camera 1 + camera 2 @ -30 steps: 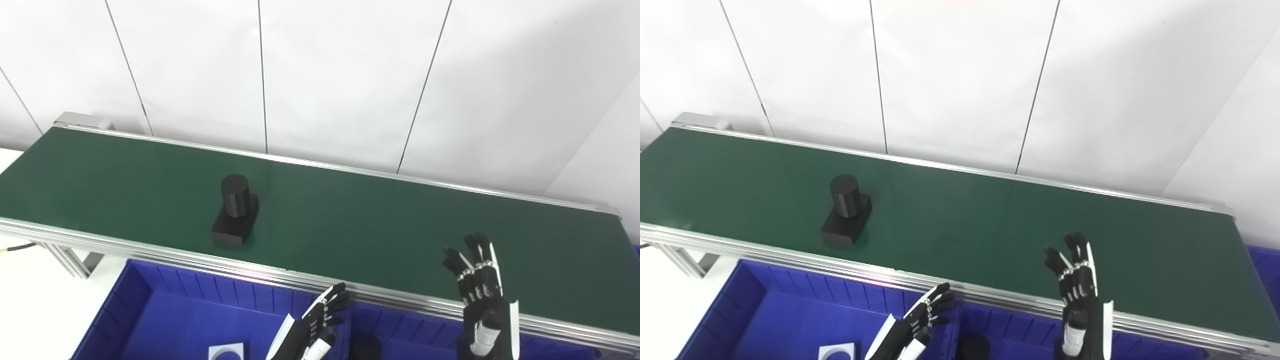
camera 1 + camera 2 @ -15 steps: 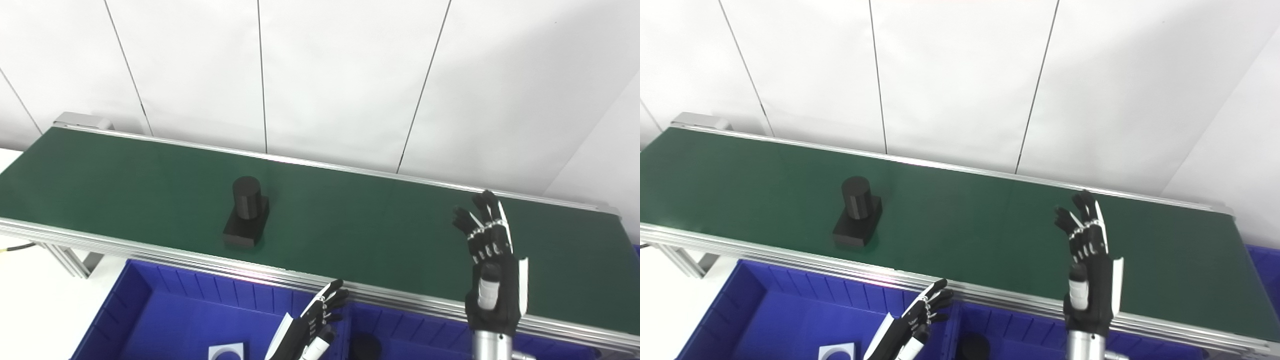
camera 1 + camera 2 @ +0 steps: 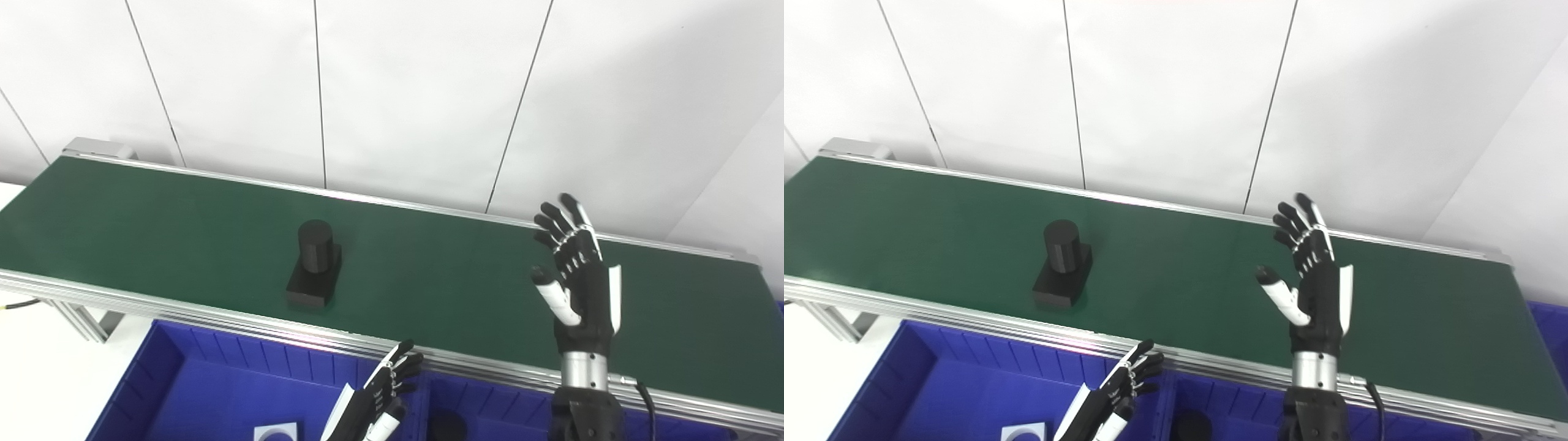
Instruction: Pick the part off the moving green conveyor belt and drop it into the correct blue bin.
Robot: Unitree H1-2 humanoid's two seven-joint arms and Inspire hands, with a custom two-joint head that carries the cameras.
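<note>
A black part (image 3: 315, 264), an upright cylinder on a square base, rides on the green conveyor belt (image 3: 429, 275) left of centre. My right hand (image 3: 577, 277) is raised above the belt's right half, open, fingers spread and thumb out, holding nothing. It stands well to the right of the part. My left hand (image 3: 378, 399) sits low over the blue bins (image 3: 202, 386) at the bottom edge, open and empty, fingers pointing toward the belt.
The belt's aluminium front rail (image 3: 184, 309) separates the belt from the bins. In the left bin lies a white part (image 3: 275, 432); a dark round part (image 3: 447, 424) lies in the bin beside it. A white panelled wall stands behind.
The black part has travelled to the right along the belt. My right hand has risen from the front rail to above the belt and spread its thumb. The left hand has barely moved.
</note>
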